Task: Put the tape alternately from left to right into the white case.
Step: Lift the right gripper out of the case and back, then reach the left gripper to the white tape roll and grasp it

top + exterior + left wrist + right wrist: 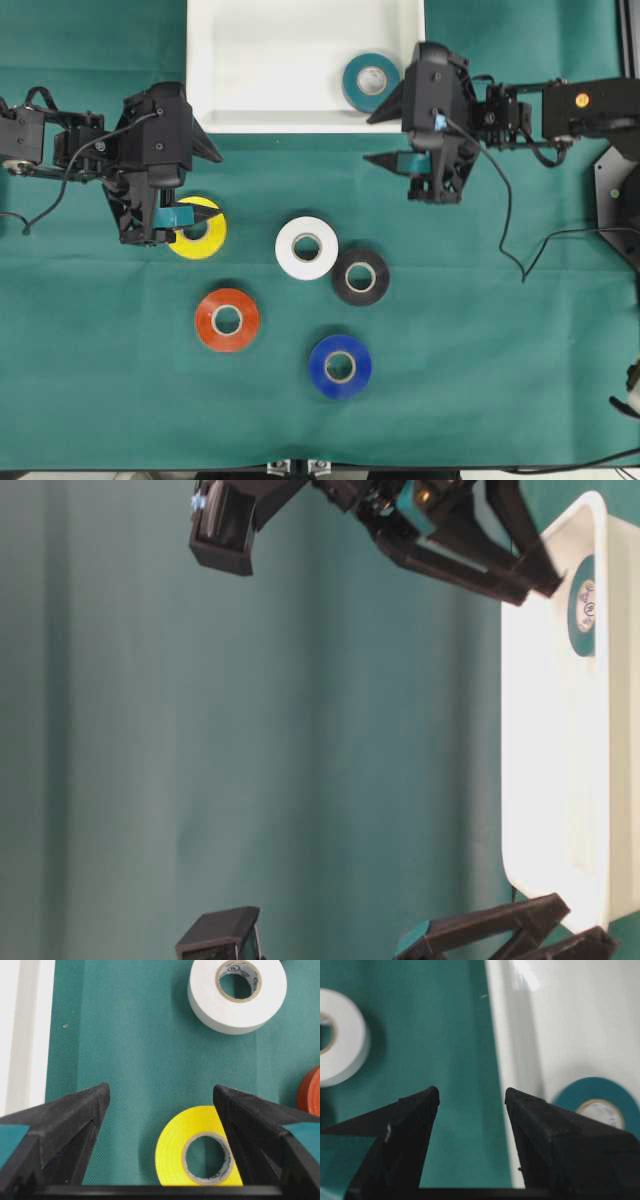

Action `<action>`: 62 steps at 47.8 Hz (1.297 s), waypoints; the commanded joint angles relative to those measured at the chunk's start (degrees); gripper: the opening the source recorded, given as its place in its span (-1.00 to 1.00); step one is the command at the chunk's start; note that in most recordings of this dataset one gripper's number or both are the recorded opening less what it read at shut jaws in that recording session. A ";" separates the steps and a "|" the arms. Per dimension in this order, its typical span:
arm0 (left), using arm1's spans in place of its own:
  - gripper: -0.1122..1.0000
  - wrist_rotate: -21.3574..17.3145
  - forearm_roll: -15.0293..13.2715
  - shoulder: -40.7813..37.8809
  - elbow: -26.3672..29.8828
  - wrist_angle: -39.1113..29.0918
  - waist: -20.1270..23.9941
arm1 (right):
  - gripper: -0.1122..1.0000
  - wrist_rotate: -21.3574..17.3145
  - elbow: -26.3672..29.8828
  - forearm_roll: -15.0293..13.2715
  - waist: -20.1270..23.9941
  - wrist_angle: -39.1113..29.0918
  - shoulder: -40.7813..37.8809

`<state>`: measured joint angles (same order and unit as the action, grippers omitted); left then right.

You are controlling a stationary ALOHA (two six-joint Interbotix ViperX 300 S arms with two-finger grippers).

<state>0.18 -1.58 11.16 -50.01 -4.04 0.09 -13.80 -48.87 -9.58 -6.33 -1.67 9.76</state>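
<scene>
So we had one roll down already: the teal tape [371,82] sat inside the white case [260,60], close to its right wall. Our right gripper [400,135] hung over the case's near right corner, fingers spread wide and empty. Looked like the left's turn, since our left gripper [192,185] was wide open right over the yellow tape [200,232], one finger past its rim. Next we'd guess: drop lower, straddle the ring wall, then pinch. White tape [306,247], black tape [360,277], orange-red tape [227,319] and blue tape [340,366] waited mid-cloth.
</scene>
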 commanded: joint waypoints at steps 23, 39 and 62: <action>0.37 0.18 -0.09 0.53 1.41 0.18 -0.09 | 0.39 -0.18 -1.05 -0.18 1.93 1.05 1.23; 0.37 2.81 -0.09 -3.43 4.92 0.18 -0.97 | 0.39 -0.09 -1.14 -0.18 1.93 1.05 0.62; 0.36 2.90 -0.09 -10.11 10.55 0.18 -4.48 | 0.39 0.00 -1.14 -0.18 1.93 1.14 -0.09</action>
<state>2.99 -1.58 1.14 -41.22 -4.13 -3.87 -13.89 -50.54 -9.67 -4.57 -1.05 9.40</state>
